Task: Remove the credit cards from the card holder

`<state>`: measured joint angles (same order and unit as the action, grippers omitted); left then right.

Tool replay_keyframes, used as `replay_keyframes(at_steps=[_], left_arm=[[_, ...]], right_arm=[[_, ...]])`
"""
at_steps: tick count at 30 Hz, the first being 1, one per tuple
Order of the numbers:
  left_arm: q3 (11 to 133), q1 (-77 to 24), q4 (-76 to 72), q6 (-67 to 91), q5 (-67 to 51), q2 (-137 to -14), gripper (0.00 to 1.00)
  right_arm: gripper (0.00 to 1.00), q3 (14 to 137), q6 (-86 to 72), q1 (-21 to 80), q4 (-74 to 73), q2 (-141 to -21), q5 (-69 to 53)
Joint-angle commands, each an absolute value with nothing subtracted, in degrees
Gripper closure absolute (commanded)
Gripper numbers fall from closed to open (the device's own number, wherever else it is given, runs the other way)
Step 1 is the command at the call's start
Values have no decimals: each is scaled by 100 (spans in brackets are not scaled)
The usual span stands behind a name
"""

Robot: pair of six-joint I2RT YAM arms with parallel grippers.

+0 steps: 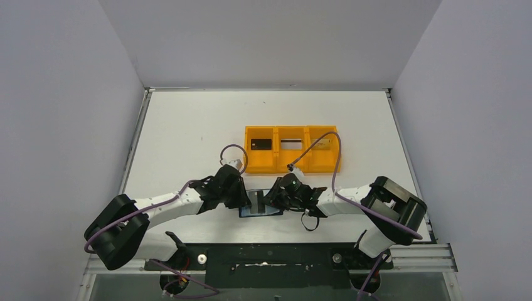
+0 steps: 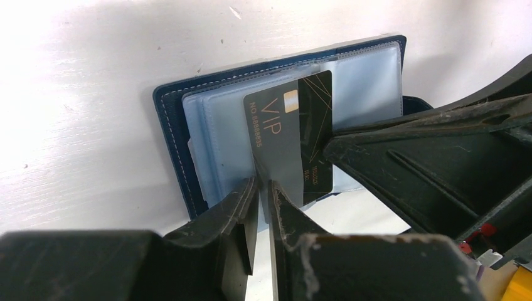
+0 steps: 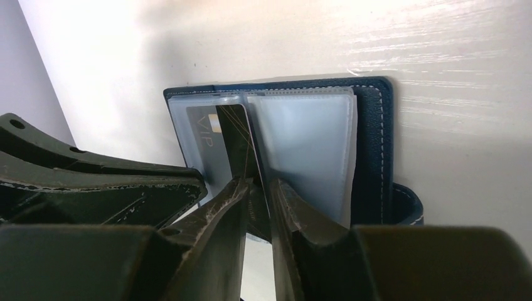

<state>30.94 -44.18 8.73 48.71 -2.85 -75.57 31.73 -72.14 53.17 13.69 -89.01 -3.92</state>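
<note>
One black card [image 2: 295, 125] stuck half out of card holder [image 2: 172, 125]. Left gripper [image 2: 263, 194] pinched its edge. Right gripper [image 3: 262, 191] nearly closed at sleeve [image 3: 307, 150]; grip unclear. Next needed: slow, straight pull.

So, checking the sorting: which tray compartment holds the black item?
The leftmost compartment of the orange tray; the middle compartment and right compartment hold paler items.

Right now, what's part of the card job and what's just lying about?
Job:
card holder, lying open
black card, sticking partly out of it
left gripper and right gripper, both at the holder
orange tray behind it, three compartments

Lying about:
nothing
</note>
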Motion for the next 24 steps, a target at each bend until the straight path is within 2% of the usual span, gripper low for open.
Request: replay_keyframes(at_steps=[1,8,16,24], left_arm=[[2883,-4446,1304,4705,-70,-7638,88],[2900,-4447,1299,4686,-110,-7682,90],[2896,-4447,1325,4687,-84,-7634,91],[3007,-4447,1417,4659,-40,-7591,92]], right_arm=[[76,3083,-7229,5265,1478,-8831,-334],[77,3155,-7185,5274,1696,-9113,-574],[95,3106,-7185,5284,1517,-8886,-406],[99,2961,-7289,5278,1238,-8527,-145]])
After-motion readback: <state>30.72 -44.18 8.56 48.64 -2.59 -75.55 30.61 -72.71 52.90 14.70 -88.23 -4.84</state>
